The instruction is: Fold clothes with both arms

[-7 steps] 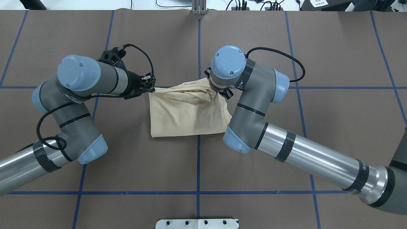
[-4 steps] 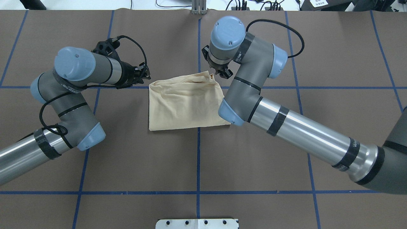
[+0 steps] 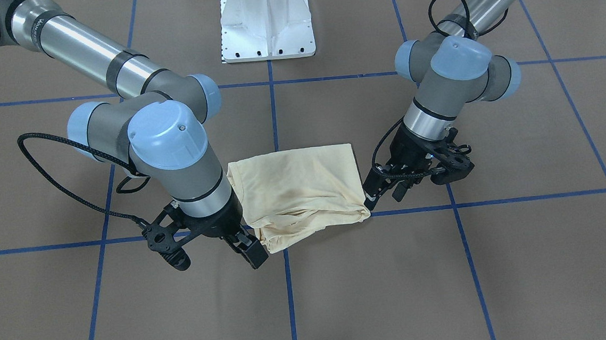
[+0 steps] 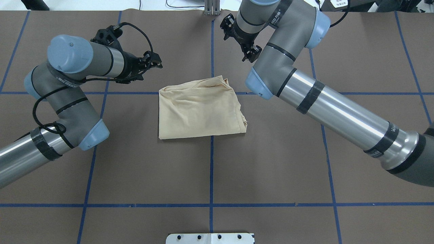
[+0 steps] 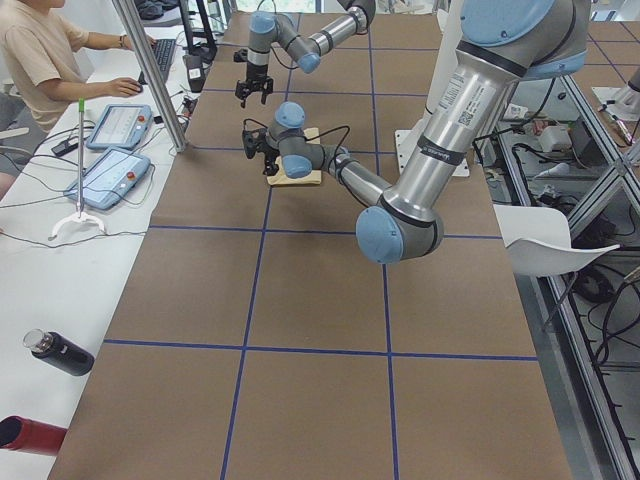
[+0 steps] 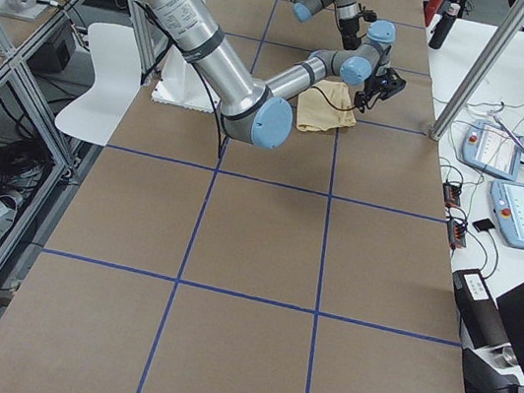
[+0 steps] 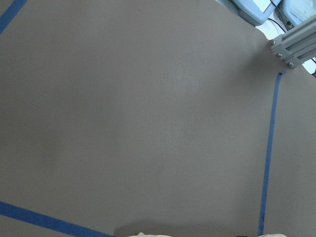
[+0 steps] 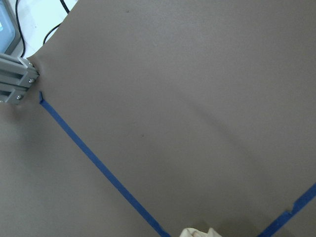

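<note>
1. The cream shirt (image 4: 200, 108) lay on the brown counter (image 4: 210, 176), folded into a rough rectangle. It sat between the two claws, on the robot's side of both.
2. The left claw (image 4: 155, 62) hung off the shirt's far left corner, its tips pointing toward the cloth. Its jaws stood apart and held nothing, with a clear gap of bare counter between it and the shirt.
3. In the front-facing view the left claw (image 3: 385, 196) showed the same spread jaws, just beside the shirt's (image 3: 299, 186) edge but not touching it.
4. The right claw (image 4: 251, 53) hovered beyond the shirt's far right corner, farther from the cloth than the left one. Its jaws also looked parted and empty.
5. The shirt's edge nearest the claws was bunched and wrinkled, while the edge farthest from them lay flat and straight. No print showed on the upper face.
6. The left arm (image 4: 67, 101) bent sharply at the elbow. The right arm (image 4: 339, 115) stretched in long from the counter's right side.
7. Each wrist camera saw mostly bare counter with blue tape lines (image 7: 269, 148). Only a sliver of pale cloth (image 8: 197, 232) showed at the bottom edge.
8. From the left end of the counter, a seated person (image 5: 40, 50) was visible at a white side table beyond the claws.
</note>
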Available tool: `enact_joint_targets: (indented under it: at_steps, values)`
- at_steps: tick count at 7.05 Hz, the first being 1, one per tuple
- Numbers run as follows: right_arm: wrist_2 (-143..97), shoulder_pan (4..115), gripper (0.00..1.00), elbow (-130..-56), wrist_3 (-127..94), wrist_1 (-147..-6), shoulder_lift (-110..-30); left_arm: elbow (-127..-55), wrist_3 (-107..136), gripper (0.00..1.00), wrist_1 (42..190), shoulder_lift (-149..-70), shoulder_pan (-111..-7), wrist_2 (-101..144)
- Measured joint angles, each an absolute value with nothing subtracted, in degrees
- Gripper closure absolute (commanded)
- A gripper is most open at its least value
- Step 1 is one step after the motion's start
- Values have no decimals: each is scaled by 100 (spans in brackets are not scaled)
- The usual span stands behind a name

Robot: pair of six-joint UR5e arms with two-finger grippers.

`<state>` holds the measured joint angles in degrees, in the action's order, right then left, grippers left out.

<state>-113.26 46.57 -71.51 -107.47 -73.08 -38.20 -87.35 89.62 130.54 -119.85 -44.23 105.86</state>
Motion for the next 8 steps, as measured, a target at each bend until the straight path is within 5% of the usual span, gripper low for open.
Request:
enact_joint_targets:
  at_steps: [3,8]
  values:
    - [-11504,4888,0,-8372,-8359,-7365,-5217,-9444,7042,1,13020,-11315,-4487,10911]
    - [-12788,6840,0,-8499,-3617,-7506,-6897,-10005,2669,1,13064,-9414,-6181,12358]
